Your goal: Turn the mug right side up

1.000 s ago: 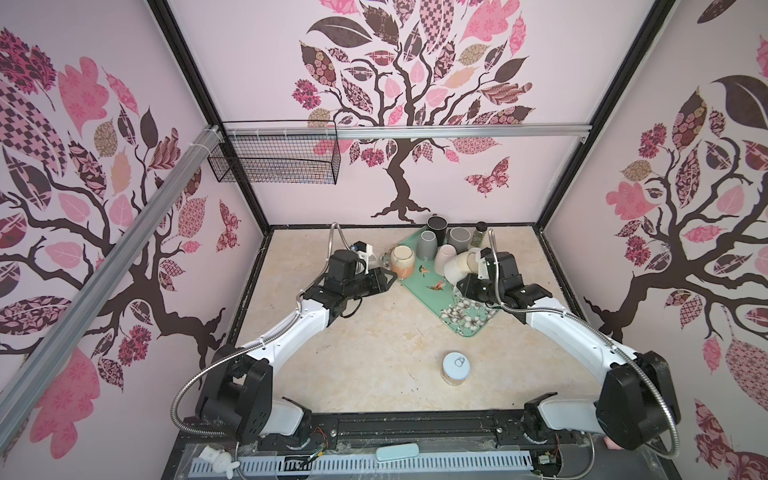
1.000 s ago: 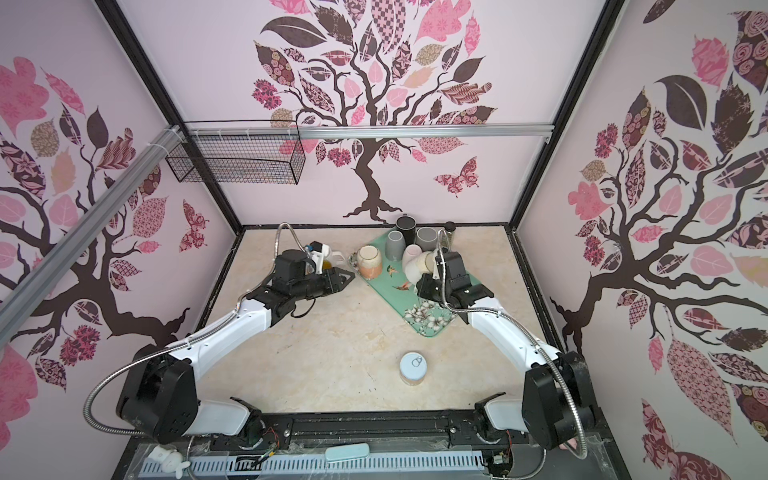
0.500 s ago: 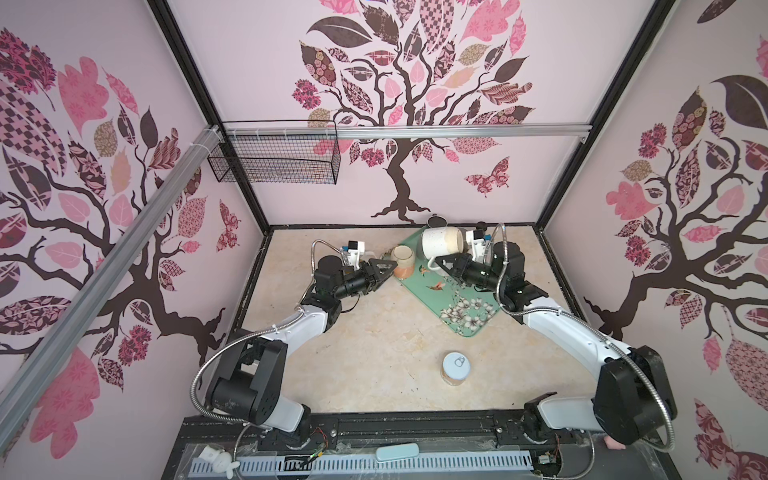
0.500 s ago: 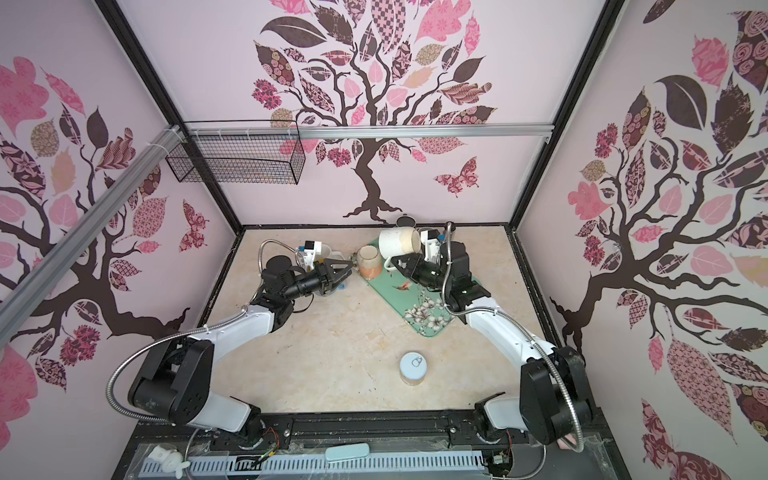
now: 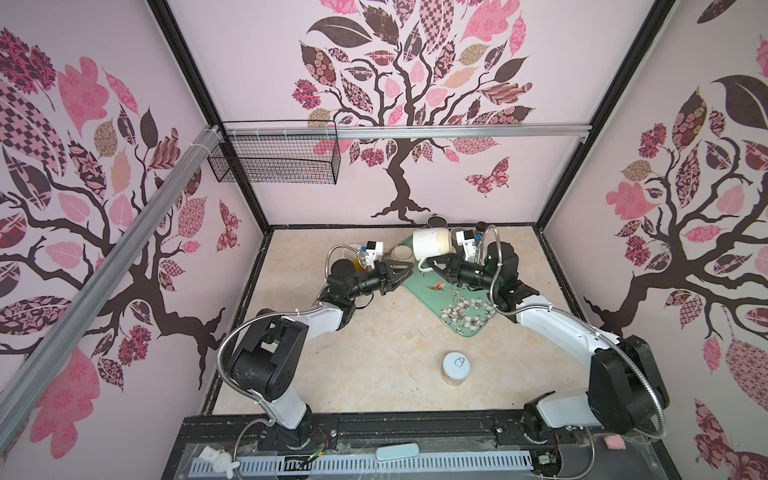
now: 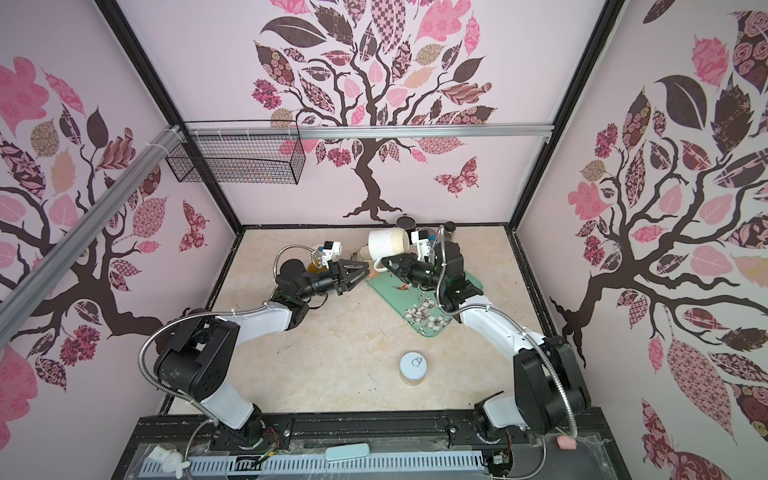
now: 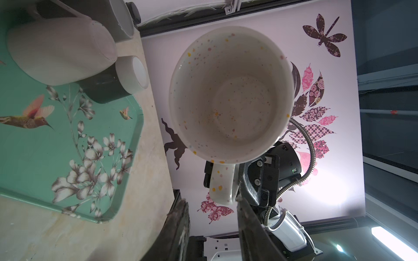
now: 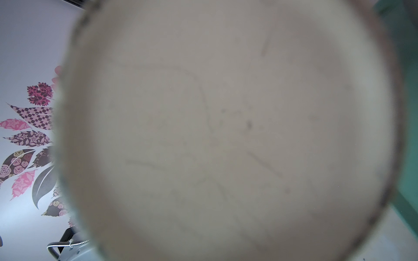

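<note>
Right jaws clenched on mug (image 5: 432, 245) handle, left jaws parted, empty, facing its mouth, cups (image 7: 61, 49) clustered at tray (image 7: 27, 158) edge

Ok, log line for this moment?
right hand: shut on handle of speckled mug | speckled mug: airborne near green floral tray, sideways, mouth facing left hand | left hand: open, empty

Green floral tray (image 5: 467, 320) right of centre, on beige tabletop (image 5: 365, 353). Ring-pull can (image 5: 456, 368) upright, lower centre, well apart from tray. Wire basket (image 5: 274, 160) hangs from rail (image 5: 457, 132), upper left. Dark cup (image 5: 436, 219) behind tray.
</note>
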### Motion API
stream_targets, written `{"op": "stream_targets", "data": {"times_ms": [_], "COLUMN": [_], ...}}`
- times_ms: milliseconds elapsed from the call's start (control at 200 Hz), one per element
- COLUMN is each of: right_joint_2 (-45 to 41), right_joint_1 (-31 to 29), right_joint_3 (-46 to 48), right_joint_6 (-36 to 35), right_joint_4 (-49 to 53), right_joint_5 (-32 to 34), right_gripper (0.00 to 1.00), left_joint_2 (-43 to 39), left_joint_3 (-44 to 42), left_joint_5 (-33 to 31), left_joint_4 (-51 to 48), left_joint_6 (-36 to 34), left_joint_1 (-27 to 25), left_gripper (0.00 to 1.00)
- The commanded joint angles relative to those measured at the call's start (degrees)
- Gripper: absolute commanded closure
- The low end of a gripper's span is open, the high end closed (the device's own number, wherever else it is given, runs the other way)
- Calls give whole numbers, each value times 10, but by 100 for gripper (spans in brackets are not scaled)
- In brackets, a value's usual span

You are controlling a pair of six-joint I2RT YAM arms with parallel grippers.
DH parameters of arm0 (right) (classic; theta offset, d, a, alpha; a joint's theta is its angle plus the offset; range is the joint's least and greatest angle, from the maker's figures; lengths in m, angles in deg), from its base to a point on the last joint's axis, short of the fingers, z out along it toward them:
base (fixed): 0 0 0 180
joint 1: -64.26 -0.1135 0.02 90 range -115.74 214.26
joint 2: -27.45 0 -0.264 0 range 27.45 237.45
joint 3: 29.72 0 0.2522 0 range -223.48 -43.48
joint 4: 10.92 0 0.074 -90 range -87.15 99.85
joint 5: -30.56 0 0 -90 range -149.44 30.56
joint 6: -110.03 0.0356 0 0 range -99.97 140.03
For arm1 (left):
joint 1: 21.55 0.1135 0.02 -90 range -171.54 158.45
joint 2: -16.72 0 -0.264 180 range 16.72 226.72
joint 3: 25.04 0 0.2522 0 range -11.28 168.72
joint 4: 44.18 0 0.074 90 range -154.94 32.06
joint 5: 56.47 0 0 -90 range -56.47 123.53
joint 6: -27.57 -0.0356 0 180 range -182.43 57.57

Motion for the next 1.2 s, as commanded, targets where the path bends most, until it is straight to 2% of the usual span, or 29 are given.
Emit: {"op": "stream_targets", "data": {"times_ms": [0,800,1190], "right_joint_2": [4,24,45], "right_joint_1": [-5,-27,-46], "right_joint_3": [-25,-30,-28], "right_joint_6": [-2,27,62], "right_joint_4": [-83,-113,-158], "right_joint_5": [-15,-20,-11], "right_gripper": [100,100,100], "left_joint_2": [3,36,60], "left_joint_3": [32,50,60], "left_joint_5": [7,7,7], "left_joint_4": [45,53,99], "left_joint_6": [16,37,89], "left_joint_1": [-12,-19,-21], "left_gripper": [62,67,79]}}
